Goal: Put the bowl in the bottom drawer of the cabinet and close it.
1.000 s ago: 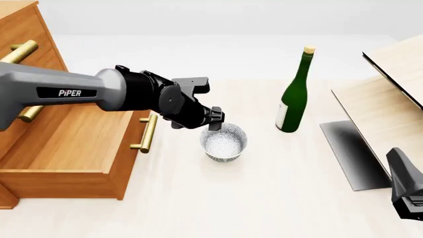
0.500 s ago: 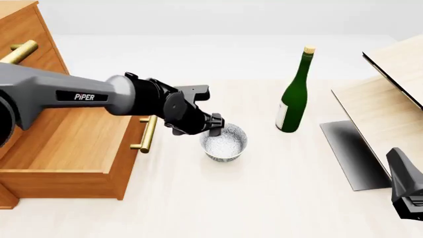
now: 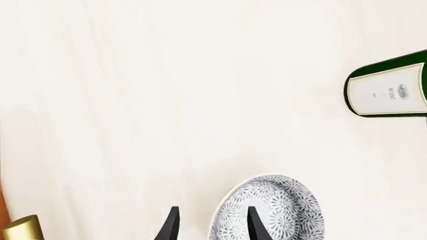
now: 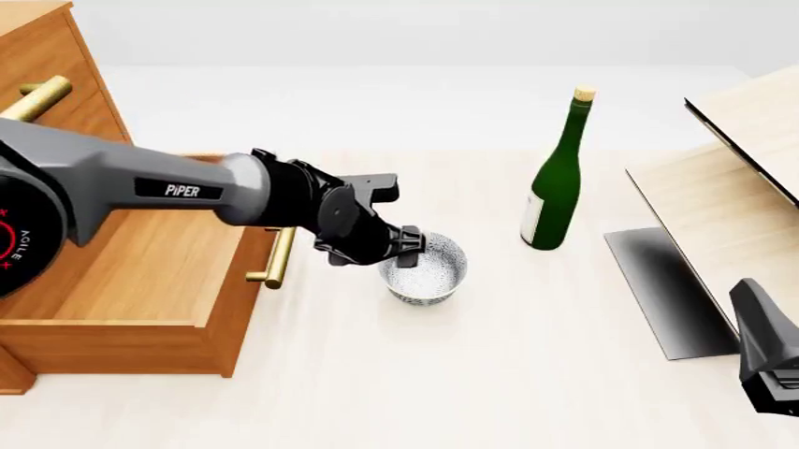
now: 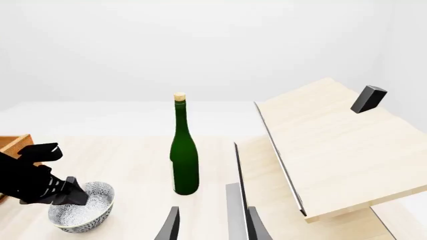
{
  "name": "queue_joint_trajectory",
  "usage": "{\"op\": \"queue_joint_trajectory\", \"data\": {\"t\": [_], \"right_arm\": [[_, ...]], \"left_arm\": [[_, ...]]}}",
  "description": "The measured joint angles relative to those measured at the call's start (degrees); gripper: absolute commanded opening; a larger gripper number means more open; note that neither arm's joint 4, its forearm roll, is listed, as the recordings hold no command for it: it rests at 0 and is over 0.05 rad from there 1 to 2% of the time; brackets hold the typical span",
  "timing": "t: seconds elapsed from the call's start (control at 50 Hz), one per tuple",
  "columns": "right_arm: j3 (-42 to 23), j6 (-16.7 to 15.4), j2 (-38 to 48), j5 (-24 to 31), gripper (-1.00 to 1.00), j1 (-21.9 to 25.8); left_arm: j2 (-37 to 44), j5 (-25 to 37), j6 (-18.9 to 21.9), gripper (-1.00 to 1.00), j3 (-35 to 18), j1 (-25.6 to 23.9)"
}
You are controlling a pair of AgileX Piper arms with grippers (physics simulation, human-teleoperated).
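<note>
The speckled white bowl point(image 4: 433, 272) stands upright on the table just right of the cabinet point(image 4: 50, 103). The cabinet's bottom drawer point(image 4: 125, 271) is pulled out, and its brass handle point(image 4: 275, 253) faces the bowl. My left gripper point(image 4: 407, 245) is open and straddles the bowl's left rim. In the left wrist view one finger point(image 3: 252, 224) is inside the bowl point(image 3: 283, 210) and the other is outside it. My right gripper point(image 5: 212, 225) is open and holds nothing. It hangs low at the front right point(image 4: 768, 369), far from the bowl point(image 5: 83, 212).
A green wine bottle point(image 4: 556, 187) stands right of and behind the bowl. A pale wood structure with a dark panel point(image 4: 731, 196) fills the right side. Two upper drawers with brass handles point(image 4: 37, 98) sit above the open drawer.
My left gripper has come down a little onto the bowl's left rim, and the arm has shifted slightly right. The bowl and the right arm have not moved.
</note>
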Motion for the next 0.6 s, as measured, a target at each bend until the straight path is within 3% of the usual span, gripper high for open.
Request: {"op": "queue_joint_trajectory", "data": {"t": [0.06,0.08,0.6], "right_arm": [[0.00,0.00,0.00,0.00,1.00,0.00],[0.00,0.00,0.00,0.00,1.00,0.00],[0.00,0.00,0.01,0.00,1.00,0.01]], "left_arm": [[0.21,-0.07,-0.05,1.00,0.05,-0.05],[0.26,-0.10,-0.07,-1.00,0.07,-0.07],[-2.87,-1.44,-0.09,-1.00,2.66,-0.64]]}}
